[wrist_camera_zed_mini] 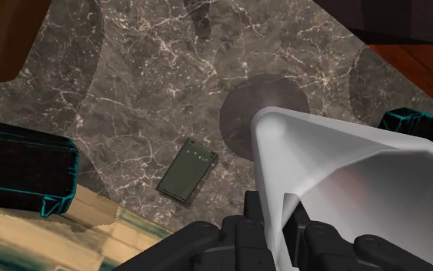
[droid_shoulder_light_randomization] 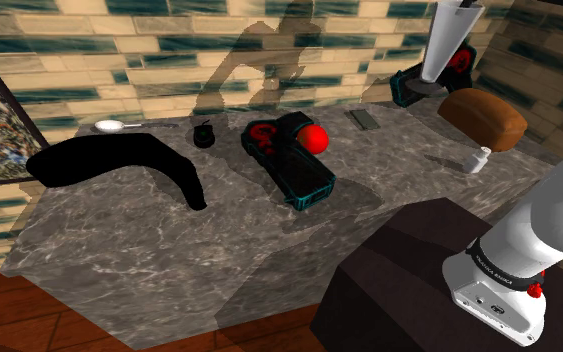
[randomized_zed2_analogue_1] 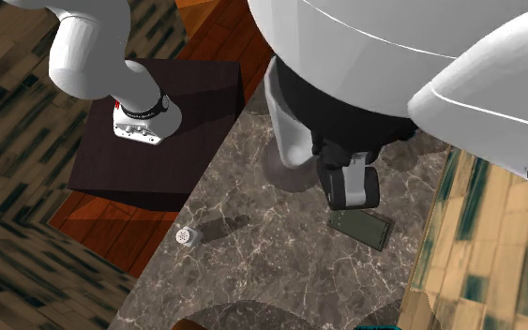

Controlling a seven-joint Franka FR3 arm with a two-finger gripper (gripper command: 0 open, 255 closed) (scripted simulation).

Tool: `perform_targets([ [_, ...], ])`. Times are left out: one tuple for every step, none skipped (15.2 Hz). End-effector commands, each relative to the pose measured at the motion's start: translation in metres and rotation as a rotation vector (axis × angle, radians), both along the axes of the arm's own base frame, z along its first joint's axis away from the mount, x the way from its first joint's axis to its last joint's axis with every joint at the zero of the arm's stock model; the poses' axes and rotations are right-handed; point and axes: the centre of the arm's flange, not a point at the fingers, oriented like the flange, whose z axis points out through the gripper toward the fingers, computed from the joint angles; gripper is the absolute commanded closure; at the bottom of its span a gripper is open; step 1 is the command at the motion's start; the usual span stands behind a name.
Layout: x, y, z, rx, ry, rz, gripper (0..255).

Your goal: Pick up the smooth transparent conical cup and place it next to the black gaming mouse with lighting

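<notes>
The conical cup (droid_shoulder_light_randomization: 451, 40), drawn whitish and translucent, hangs upright, wide mouth up, above the back right of the marble counter (droid_shoulder_light_randomization: 169, 240). In the wrist view my gripper (wrist_camera_zed_mini: 280, 240) is shut on the cup's (wrist_camera_zed_mini: 338, 185) near wall, one finger (wrist_camera_zed_mini: 247, 229) outside and the other inside the rim. Just behind the cup's tip lies a black device with cyan edges and red lights (droid_shoulder_light_randomization: 414, 85). A longer black, cyan-edged device (droid_shoulder_light_randomization: 291, 158) with a red ball sits mid-counter. I cannot tell which of the two is the mouse.
A brown loaf (droid_shoulder_light_randomization: 485, 118) and a small white bottle (droid_shoulder_light_randomization: 479, 160) lie at the shoulder view's right. A dark green slab (wrist_camera_zed_mini: 187, 170) lies under the gripper. A black curved object (droid_shoulder_light_randomization: 119, 162), a spoon (droid_shoulder_light_randomization: 109, 125) and a small black pot (droid_shoulder_light_randomization: 204, 133) are at the left. The dark stand (droid_shoulder_light_randomization: 409, 290) is in front.
</notes>
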Motion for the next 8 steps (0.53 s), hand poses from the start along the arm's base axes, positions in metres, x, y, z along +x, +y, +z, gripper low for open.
perform_targets([
  [0.0, 0.0, 0.012, 0.0, 0.0, 0.0, 255],
  [0.0, 0.0, 0.017, 0.0, 0.0, 0.0, 255],
  [0.0, 0.0, 0.022, 0.0, 0.0, 0.0, 255],
  [0.0, 0.0, 0.027, 0.0, 0.0, 0.0, 255],
  [0.0, 0.0, 0.028, 0.0, 0.0, 0.0, 255],
  [0.005, 0.011, 0.025, 0.0, 0.0, 0.0, 255],
  [0.011, 0.023, 0.021, 0.0, 0.0, 0.0, 255],
  [0.016, 0.034, 0.017, 0.0, 0.0, 0.0, 255],
])
